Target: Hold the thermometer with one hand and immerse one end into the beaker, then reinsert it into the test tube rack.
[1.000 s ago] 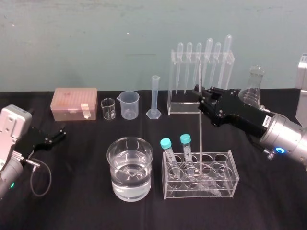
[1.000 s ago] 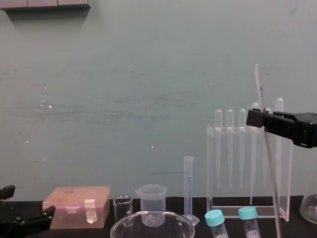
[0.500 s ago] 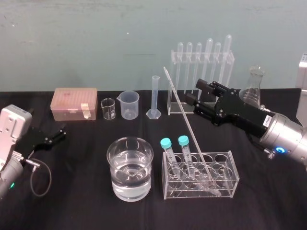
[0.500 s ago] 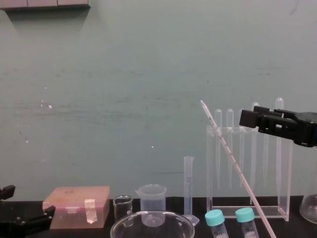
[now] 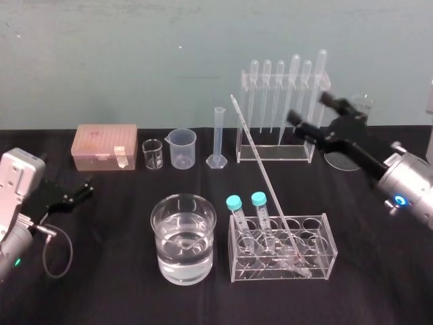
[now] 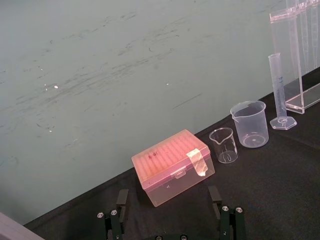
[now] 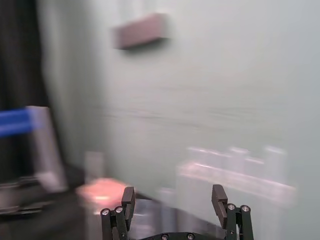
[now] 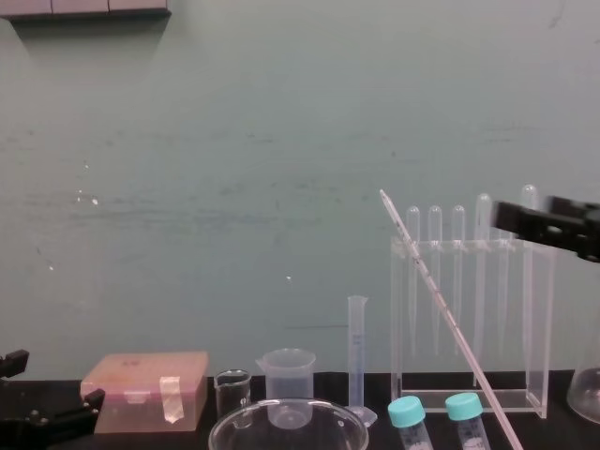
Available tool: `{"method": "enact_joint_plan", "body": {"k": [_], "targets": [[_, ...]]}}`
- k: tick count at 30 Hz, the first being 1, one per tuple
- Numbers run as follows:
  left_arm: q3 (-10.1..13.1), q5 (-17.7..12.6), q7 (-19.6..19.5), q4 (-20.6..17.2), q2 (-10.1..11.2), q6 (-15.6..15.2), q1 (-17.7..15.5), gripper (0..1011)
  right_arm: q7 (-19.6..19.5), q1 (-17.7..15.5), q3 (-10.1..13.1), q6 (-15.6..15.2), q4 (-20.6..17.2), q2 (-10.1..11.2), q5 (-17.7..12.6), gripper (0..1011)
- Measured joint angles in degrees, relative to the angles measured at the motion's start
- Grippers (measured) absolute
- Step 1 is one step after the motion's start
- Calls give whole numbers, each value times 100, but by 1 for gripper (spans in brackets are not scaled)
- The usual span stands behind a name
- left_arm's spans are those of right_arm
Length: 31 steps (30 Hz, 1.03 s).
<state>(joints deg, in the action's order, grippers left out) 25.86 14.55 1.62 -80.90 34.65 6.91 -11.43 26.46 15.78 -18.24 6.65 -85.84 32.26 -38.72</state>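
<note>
The right gripper [image 7: 173, 194], its 2 jaws spread wide apart, faces a pale green wall [image 7: 215, 75].

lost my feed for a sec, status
Right gripper open, raised beside pipette stand. Left gripper open, parked left. Thermometer leaning in front tube rack, capped tubes alongside.

On the black worktop [image 5: 108, 284], the beaker [image 5: 183, 238] and the test tube rack [image 5: 327, 247] stand side by side in front. Behind them stand a pink box [image 5: 105, 146], small glass beaker [image 5: 153, 154], plastic beaker [image 5: 183, 148], graduated cylinder [image 5: 218, 139] and pipette stand [image 5: 274, 153].
</note>
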Motion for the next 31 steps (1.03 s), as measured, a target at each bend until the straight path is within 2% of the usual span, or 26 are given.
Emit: {"method": "enact_joint_plan", "body": {"k": [1,3,5,8,11,17,31], "targets": [[0,0,0,0,0,0,0,1008,-416,-52,81,12,32,-69,199,1002],[0,0,0,0,0,0,0,1008,-814,-98,149,26,86,-139,422,1003],[0,0,0,0,0,0,0,1008,-1400,-158,200,10,211,-219,817,1002],[0,0,0,0,0,0,0,1008,-1851,-221,215,-73,357,-289,1164,1003],[0,0,0,0,0,0,0,1008,-2127,-294,204,-205,495,-345,1409,1003],[0,0,0,0,0,0,0,1008,-2364,-379,182,-387,656,-457,1633,1003],[0,0,0,0,0,0,0,1008,-2397,-376,191,-373,642,-447,1638,1003]]}}
